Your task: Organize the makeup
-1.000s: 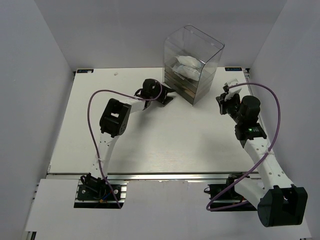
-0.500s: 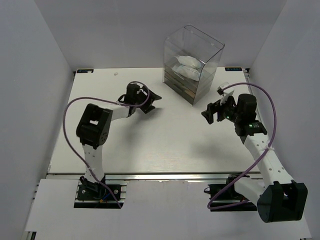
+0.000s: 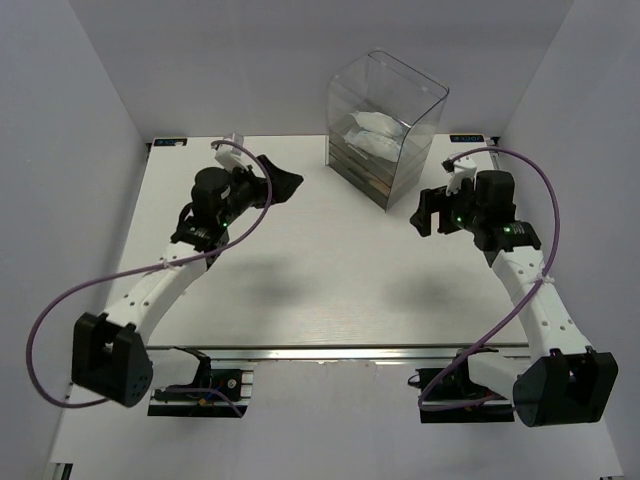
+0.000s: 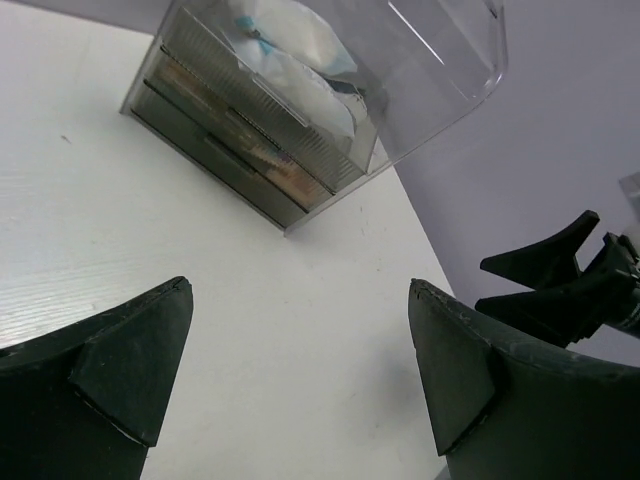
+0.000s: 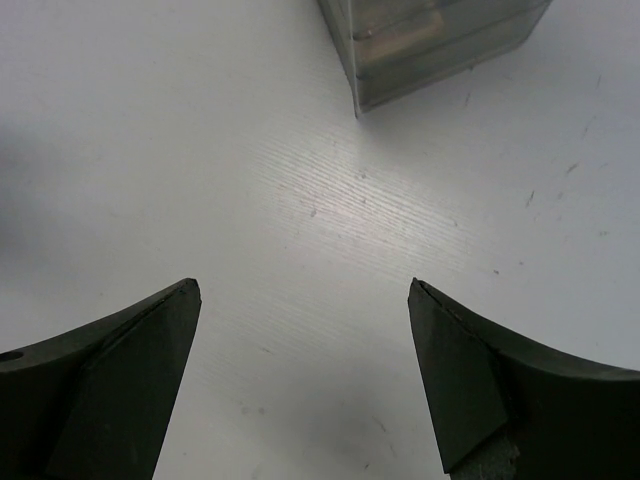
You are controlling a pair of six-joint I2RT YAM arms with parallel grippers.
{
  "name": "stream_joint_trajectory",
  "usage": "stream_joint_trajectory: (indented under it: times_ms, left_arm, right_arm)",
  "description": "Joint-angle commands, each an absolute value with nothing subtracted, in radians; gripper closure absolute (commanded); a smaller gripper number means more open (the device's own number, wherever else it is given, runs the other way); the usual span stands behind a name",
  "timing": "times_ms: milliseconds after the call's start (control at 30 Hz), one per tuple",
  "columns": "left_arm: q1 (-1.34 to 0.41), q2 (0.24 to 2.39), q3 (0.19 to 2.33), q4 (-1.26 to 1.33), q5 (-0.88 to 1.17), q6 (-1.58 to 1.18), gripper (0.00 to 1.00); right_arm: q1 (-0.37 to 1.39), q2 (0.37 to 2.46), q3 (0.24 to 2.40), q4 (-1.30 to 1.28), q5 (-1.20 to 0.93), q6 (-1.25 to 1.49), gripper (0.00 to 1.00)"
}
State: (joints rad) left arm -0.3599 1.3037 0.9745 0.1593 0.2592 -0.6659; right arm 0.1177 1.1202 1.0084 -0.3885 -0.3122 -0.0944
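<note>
My left arm (image 3: 150, 290) runs from an elbow low at the near left up to the wrist, and my left gripper (image 3: 283, 180) points right, jaws spread wide with nothing between them. My right arm (image 3: 535, 300) stretches up the right side. My right gripper (image 3: 424, 212) faces left, jaws wide apart and empty.

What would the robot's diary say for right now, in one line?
left gripper: open, empty | right gripper: open, empty | white packets: inside clear box, above its drawers
</note>
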Motion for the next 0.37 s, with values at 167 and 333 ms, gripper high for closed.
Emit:
stream_joint_trajectory:
  times_ms: [167,333]
  left_arm:
    - [-0.361,1.109,0.885,0.045,0.196,-0.535,0.02]
    - [-0.362,1.040,0.859,0.014,0.178,-0.522,0.02]
  right_arm:
    - [0.113,1.144,1.088,-0.474,-0.198,-0.006,0.11]
    - [0.112,1.124,1.060,-0.454,-0.204,-0.006,0.11]
